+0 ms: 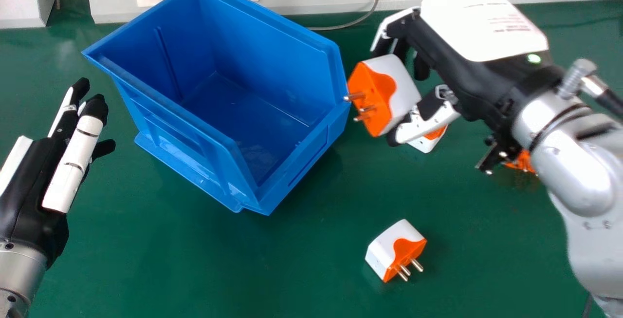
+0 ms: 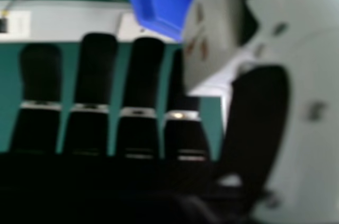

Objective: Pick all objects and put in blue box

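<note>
1. Spanning the scene, the worktop (image 1: 219, 269) looks smooth, so a dropped plug could skid away.
2. The box (image 1: 194, 147) sits angled, its mouth open; nothing visible pins it down, so a bump could shove it.
3. The silver forearm (image 1: 574, 162) slants in from the right; dipping, it could drag the orange piece (image 1: 522, 162) showing by the wrist.
4. The right robot hand (image 1: 467, 77) is part closed, pinching one plug between thumb and fingers. Opening it short of the box would likely spill that plug outside. The left robot hand (image 1: 29, 196), fingers straight and empty, is left of the box (too near for a careless swing, I'd say).
5. The held plug (image 1: 384, 94) hangs by the box's right rim; carried too low, it could catch there and twist free.
6. The near plug (image 1: 399, 252) lies alone on the worktop, while the far plug (image 1: 430, 140), partly hidden by the thumb, could be nudged if the hand drops.
7. The held plug's pins (image 1: 366, 108) face the box, likeliest to snag first.
</note>
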